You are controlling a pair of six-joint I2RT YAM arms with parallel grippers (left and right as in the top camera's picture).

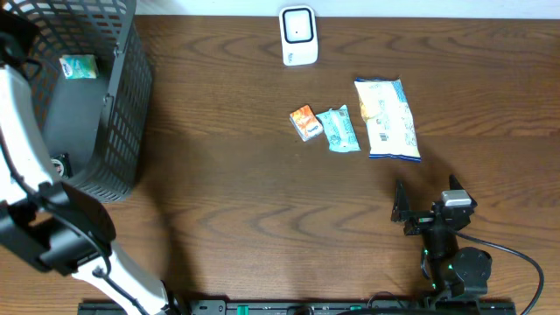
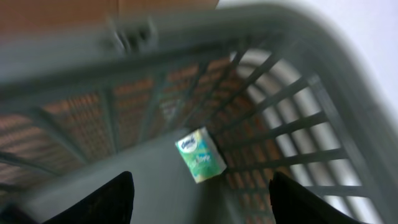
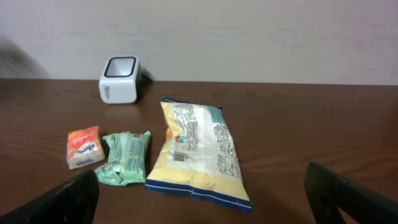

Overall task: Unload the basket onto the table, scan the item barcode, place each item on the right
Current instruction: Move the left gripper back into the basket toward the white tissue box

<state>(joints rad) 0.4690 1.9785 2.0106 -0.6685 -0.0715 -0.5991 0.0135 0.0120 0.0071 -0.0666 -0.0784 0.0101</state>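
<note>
On the wooden table (image 1: 245, 210), the black mesh basket (image 1: 122, 114) fills the far left corner, and the left arm reaches over it. The yellow snack bag (image 1: 386, 118) lies flat, straight ahead of the right gripper (image 1: 425, 203) and nearest to it. Its long axis runs from the robot's side toward the back edge. The white scanner (image 1: 297, 35) stands beyond the bag, at the back edge and off to the bag's left. A green packet (image 1: 339, 129) and an orange pack (image 1: 305, 122) lie just beside the bag on that same side.

The right arm is the nearer one. It sits folded low by the front edge, facing the bag, its fingers spread fully and holding nothing. The left gripper (image 2: 200, 199) hangs inside the basket, fingers wide apart and empty, above a small green-and-white pack (image 2: 200, 154) on the basket floor.
</note>
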